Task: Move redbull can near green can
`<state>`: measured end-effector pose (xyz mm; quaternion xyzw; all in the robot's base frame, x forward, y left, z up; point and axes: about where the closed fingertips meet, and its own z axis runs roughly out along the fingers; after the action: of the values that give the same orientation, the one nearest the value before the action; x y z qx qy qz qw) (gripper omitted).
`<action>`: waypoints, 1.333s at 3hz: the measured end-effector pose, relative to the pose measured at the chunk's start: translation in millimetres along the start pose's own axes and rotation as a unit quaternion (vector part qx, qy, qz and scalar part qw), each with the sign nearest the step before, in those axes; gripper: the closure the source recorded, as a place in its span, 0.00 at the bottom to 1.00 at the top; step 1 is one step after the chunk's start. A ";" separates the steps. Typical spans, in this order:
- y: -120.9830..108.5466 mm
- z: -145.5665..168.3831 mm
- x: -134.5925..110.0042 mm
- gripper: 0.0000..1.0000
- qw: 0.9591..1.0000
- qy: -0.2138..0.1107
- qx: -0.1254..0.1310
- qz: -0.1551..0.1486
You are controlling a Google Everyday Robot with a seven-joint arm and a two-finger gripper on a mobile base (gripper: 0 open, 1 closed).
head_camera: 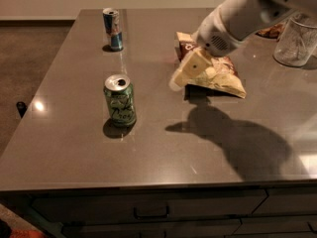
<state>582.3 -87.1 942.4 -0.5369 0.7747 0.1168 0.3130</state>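
Note:
The redbull can, slim and blue-and-silver, stands upright at the far left of the grey table. The green can stands upright nearer the front, well apart from it. My gripper hangs from the white arm above the table's middle, right of both cans and in front of a chip bag. It holds nothing that I can see.
A brown-and-yellow chip bag lies right of centre, partly behind the gripper. A clear glass container stands at the far right edge, with a snack jar behind it. Drawer fronts run below the table's front edge.

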 end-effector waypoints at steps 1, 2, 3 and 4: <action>-11.4 29.3 -26.1 0.00 0.999 -0.050 0.009 0.013; -15.1 59.4 -48.0 0.00 0.996 -0.091 0.017 0.020; -24.7 84.0 -68.4 0.00 0.991 -0.128 0.034 0.034; -34.7 115.2 -92.5 0.00 0.984 -0.163 0.048 0.051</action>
<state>676.2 28.9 914.8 -0.4544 0.7444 0.1811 0.4545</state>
